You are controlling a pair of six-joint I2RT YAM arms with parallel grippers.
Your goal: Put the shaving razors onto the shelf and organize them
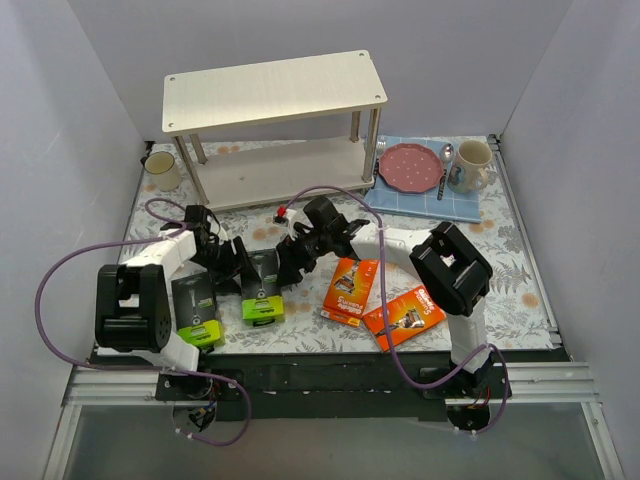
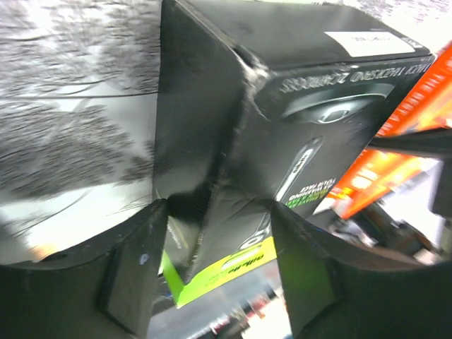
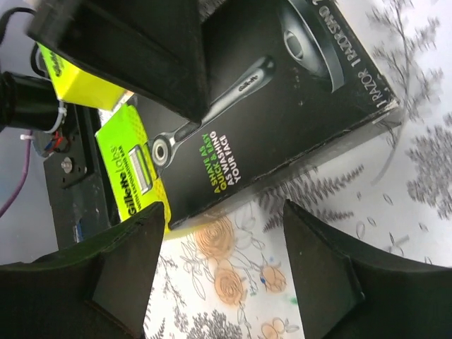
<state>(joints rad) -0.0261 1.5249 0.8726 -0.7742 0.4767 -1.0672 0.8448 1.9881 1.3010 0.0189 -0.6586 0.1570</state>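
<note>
The shelf stands at the back of the table, both boards bare. One black-and-green razor pack lies between my two grippers. My left gripper is closing on its corner, one finger across the printed front; the pack fills the left wrist view between the jaws. My right gripper is open and empty over the flowered cloth, just beside the pack's long edge. A second black-and-green pack lies at the near left. Two orange packs lie right of centre. The white boxes are out of view.
A blue mat at the back right holds a red plate, cutlery and a mug. A cream cup stands left of the shelf. Walls close in on three sides.
</note>
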